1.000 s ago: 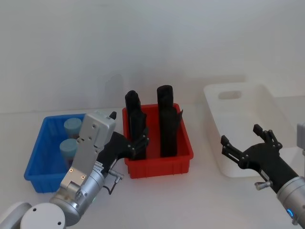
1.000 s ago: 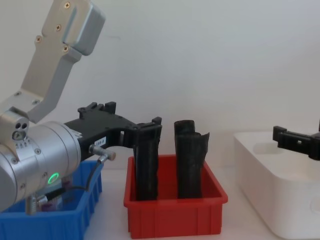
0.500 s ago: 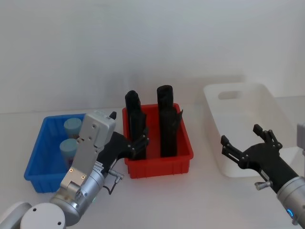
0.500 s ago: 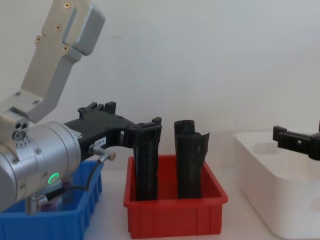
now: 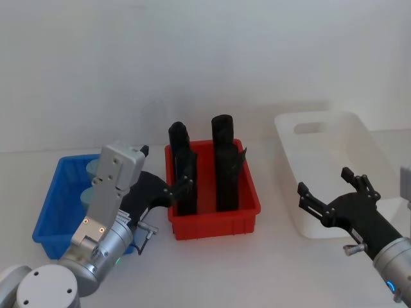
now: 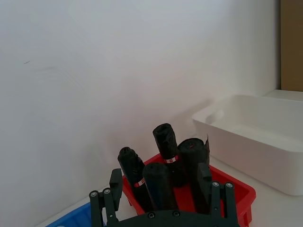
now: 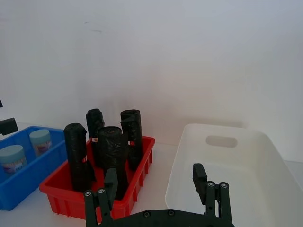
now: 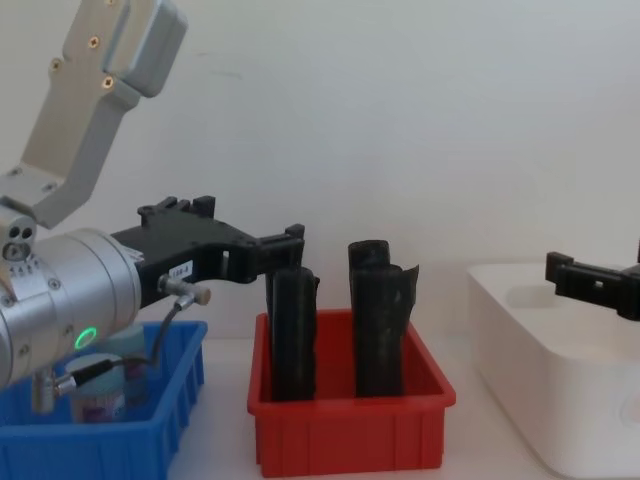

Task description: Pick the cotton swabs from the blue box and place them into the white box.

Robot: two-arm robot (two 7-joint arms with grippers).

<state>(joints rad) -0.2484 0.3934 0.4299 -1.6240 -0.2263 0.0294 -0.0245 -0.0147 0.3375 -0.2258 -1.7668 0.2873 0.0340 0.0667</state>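
**Head view.** The left gripper (image 5: 166, 168) has shifted left since half a second ago, and its silver wrist link now covers more of the blue box (image 5: 46, 215). The right gripper (image 5: 326, 186) has not moved. The left arm reaches forward from the near left, and its gripper hangs above the border between the blue box and the red bin (image 5: 215, 223). The jaws are released and hold nothing. The right gripper hangs over the desk (image 5: 257, 269), just near of the white box (image 5: 290, 160) at its near left corner, jaws released. Two swabs (image 5: 95, 168) stand in the blue box, partly hidden by the arm. Black rolls (image 5: 225, 163) stand upright in the red bin.

**Left wrist view.** The two fingers are spread wide with nothing between them. The black rolls and the red bin lie beyond them, with the white box farther off.

**Right wrist view.** The fingers are spread and empty. Both swabs (image 7: 40, 141) stand upright in the blue box (image 7: 28, 176), left of the red bin. The white box lies right of the bin.

**Chest view.** The left gripper now sits higher and farther left than before, above the left roll rather than in front of it. Two swabs show in the blue box (image 8: 100, 450) behind the arm's cable. The right gripper enters from the right edge, above the white box.
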